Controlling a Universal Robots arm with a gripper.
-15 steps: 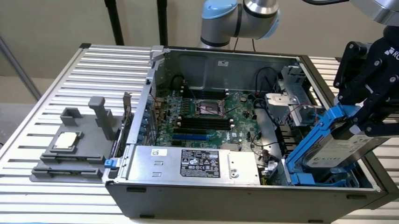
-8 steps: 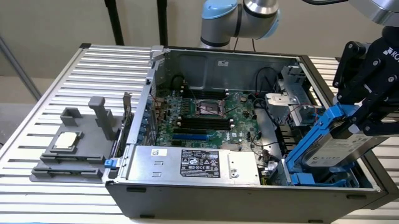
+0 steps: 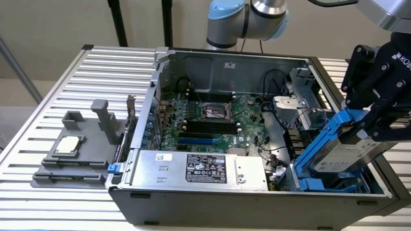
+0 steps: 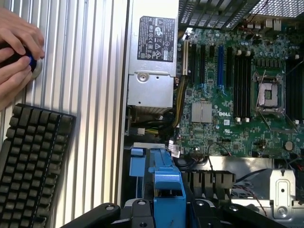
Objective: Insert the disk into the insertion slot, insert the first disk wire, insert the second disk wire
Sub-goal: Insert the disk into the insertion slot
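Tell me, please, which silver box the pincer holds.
The disk in the blue frame, held tilted; the black-labelled box lies flat in the case.

My Universal Robots arm (image 3: 255, 17), silver-grey joints with pale blue caps (image 3: 226, 10), my gripper (image 3: 378, 120), matte black, angular linked fingers (image 3: 357, 72), white lettering (image 3: 402, 60) on its body, round screws (image 4: 110, 207) at the pivots

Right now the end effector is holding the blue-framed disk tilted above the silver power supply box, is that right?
Not quite. The exterior view shows the end effector holding the disk tilted above the insertion slot, to the exterior view's right of the silver power supply box.
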